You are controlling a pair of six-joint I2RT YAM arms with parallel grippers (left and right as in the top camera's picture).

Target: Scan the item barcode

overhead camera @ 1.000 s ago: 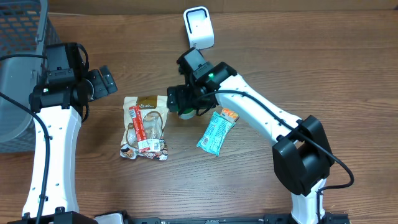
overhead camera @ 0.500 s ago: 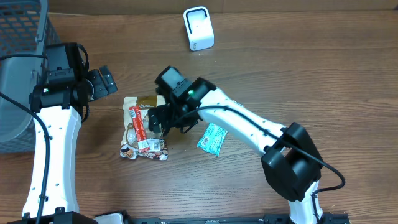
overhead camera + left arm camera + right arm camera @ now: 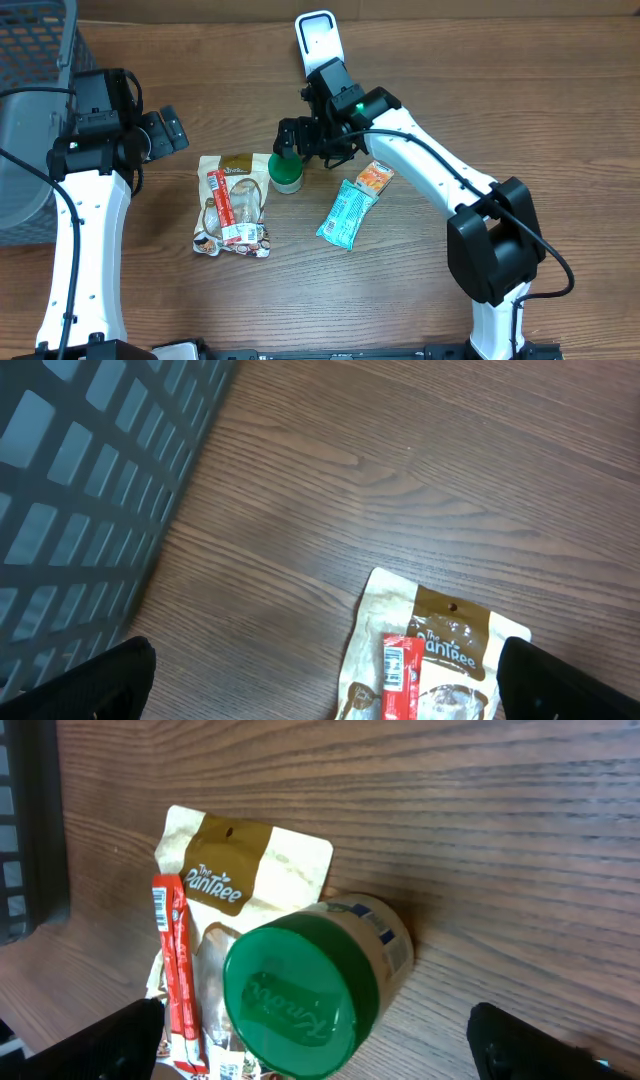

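Observation:
A jar with a green lid (image 3: 286, 172) stands on the table against the right edge of a brown and white snack pouch (image 3: 236, 205). My right gripper (image 3: 308, 148) hovers just above and behind the jar. It is open, and in the right wrist view the green lid (image 3: 288, 997) lies between the wide fingertips (image 3: 520, 1042) without touching them. The white scanner (image 3: 318, 42) stands at the back, beyond the right arm. My left gripper (image 3: 166, 132) is open and empty, left of the pouch (image 3: 425, 650).
A red stick pack (image 3: 220, 205) lies on the pouch. A blue packet and a small orange box lie right of the jar. A grey mesh basket (image 3: 30, 90) fills the far left corner.
The right arm swung left over the pouch, then came back toward the scanner. The jar stands on the table beside the pouch. The left arm stayed still.

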